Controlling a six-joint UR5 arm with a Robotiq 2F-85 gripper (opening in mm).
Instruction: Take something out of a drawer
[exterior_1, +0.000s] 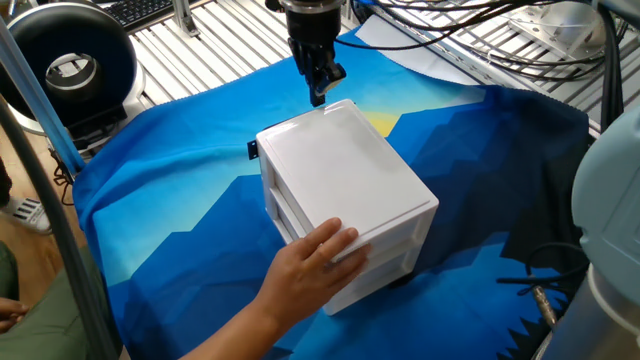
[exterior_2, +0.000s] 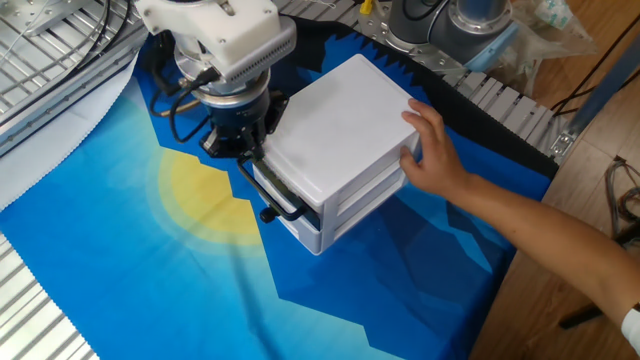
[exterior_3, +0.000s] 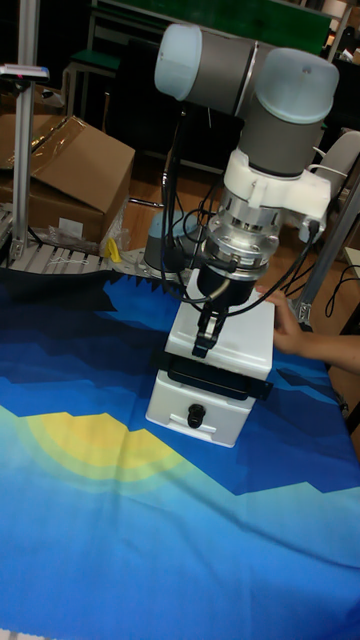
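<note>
A white drawer unit (exterior_1: 345, 185) stands on the blue cloth. Its top drawer (exterior_2: 273, 188) is pulled out by a narrow dark gap (exterior_3: 215, 376), and its black handle (exterior_2: 284, 208) sticks out in front. The lower drawer has a black knob (exterior_3: 195, 413). My gripper (exterior_3: 205, 335) hangs just above the unit's front edge, over the drawer. The gripper (exterior_1: 318, 92) has its fingers together, and nothing shows between them. The something is out of view; the drawer's inside is hidden. A person's hand (exterior_2: 435, 150) rests on the back of the unit.
The person's forearm (exterior_2: 540, 235) reaches in from the side opposite the drawer front. A black round device (exterior_1: 70, 65) sits past the cloth's edge on the slatted metal table. Cables (exterior_1: 450, 30) run behind the arm. A cardboard box (exterior_3: 65, 180) stands beyond the table.
</note>
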